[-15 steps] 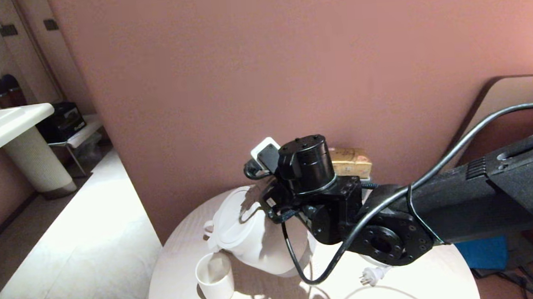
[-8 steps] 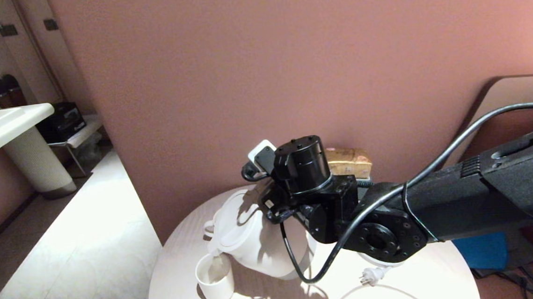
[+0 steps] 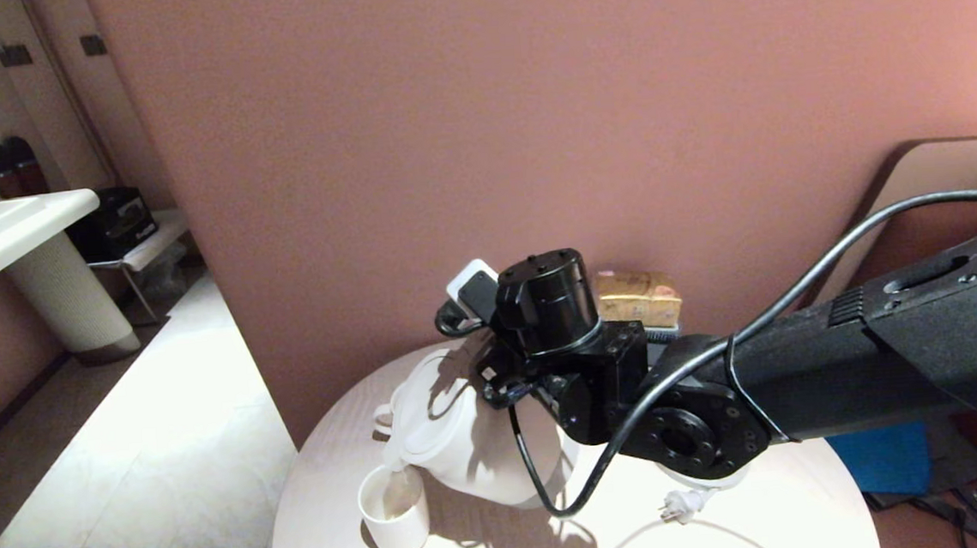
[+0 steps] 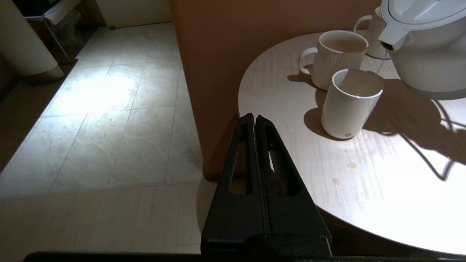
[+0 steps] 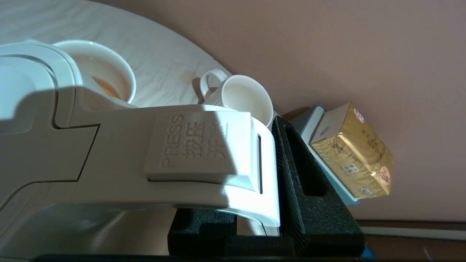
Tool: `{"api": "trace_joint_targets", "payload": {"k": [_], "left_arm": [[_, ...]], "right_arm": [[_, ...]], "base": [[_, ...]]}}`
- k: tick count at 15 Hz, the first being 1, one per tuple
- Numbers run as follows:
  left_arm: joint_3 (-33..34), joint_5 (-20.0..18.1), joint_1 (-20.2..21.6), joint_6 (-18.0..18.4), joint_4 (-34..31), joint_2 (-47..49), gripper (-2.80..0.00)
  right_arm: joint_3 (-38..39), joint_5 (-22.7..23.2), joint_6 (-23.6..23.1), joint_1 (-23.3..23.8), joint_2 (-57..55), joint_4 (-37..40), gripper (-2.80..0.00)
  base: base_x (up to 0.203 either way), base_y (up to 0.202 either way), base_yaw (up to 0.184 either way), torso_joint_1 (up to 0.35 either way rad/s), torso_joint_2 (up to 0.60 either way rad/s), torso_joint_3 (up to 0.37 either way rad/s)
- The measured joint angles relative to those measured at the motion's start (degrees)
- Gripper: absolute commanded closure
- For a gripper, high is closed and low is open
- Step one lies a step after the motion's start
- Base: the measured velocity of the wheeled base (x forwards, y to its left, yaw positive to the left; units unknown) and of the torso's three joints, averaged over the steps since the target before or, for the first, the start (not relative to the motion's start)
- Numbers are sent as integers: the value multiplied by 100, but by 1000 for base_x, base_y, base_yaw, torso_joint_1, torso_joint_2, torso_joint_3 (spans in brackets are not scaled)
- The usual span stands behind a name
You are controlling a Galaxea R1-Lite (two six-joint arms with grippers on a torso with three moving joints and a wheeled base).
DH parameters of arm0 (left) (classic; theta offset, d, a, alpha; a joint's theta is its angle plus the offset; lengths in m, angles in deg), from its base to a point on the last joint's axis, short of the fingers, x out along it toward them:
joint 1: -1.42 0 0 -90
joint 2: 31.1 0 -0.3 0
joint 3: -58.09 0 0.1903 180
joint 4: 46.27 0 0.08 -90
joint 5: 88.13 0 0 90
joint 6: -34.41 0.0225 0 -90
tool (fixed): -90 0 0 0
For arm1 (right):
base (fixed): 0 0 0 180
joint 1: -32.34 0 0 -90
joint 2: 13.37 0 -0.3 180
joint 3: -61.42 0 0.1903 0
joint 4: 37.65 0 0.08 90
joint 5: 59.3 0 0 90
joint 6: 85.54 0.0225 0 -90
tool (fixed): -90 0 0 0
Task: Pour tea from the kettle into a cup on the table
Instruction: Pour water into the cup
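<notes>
Right tool (image 5: 255, 218): pinching kettle (image 3: 466, 447) handle, kettle tilted, spout over cup (image 3: 394, 513) on bench (image 3: 730, 532). Left tool (image 4: 255, 120): pressed together, empty, beside bench.

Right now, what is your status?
Right tool shut on kettle handle, tilted over cup. Left tool shut, idle. Ribbed mug behind cup.

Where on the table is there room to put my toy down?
The near part of the table, in front of the cup, is bare except for two small drops. The far side is crowded: the tilted kettle hangs over the cup, two ribbed mugs stand behind, and a plug and cord lie at the right.
</notes>
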Motion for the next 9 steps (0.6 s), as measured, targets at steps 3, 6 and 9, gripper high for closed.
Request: {"api": "trace_joint_targets", "payload": {"k": [3,6,9], "left_arm": [[0,0,0,0,1,0,0],[0,-2,0,2,0,0,0],[0,0,0,0,1,0,0]], "right_arm": [[0,-1,-160,0,-49,0,0],[-9,-1,-391,-2,-99,0,0],[-30,0,-528,-5,-118,11,0]], "base": [[0,0,0,0,0,0],[0,0,0,0,0,0],[0,0,0,0,0,0]]}}
